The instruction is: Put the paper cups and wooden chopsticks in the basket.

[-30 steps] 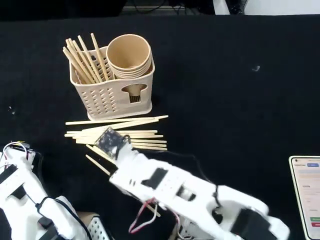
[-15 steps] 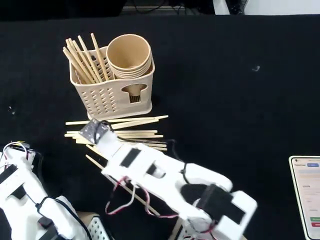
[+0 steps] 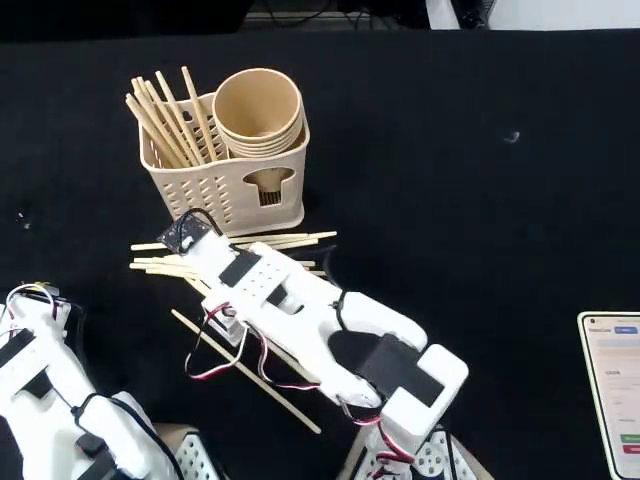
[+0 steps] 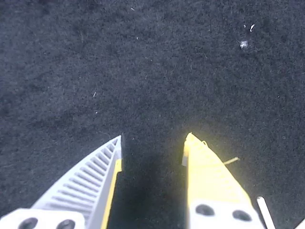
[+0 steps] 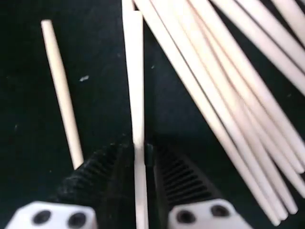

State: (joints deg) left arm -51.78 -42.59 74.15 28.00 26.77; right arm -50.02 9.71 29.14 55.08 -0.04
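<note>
Having swept across the loose chopsticks (image 5: pixel 219 95) toward the basket (image 3: pixel 215 195), now clamped narrow with the right claw (image 5: pixel 138 149) on one chopstick (image 5: pixel 134 71); ready for lifting into it, just ahead.

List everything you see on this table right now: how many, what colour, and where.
Beige slotted plastic basket: one, upper left of the cloth.
Tan paper cups: nested stack, roughly four, in the basket's right side.
Wooden chopsticks in the basket: several, pale, leaning in its left side.
Wooden chopsticks on the cloth: loose pale pile in front of the basket.
Lone chopstick: one, apart, nearer the arms.
Phone: one, lit screen, right edge.
Black cloth: one, covering the table.
Right gripper: shut on a held chopstick at the pile.
Left gripper: open over bare cloth.
</note>
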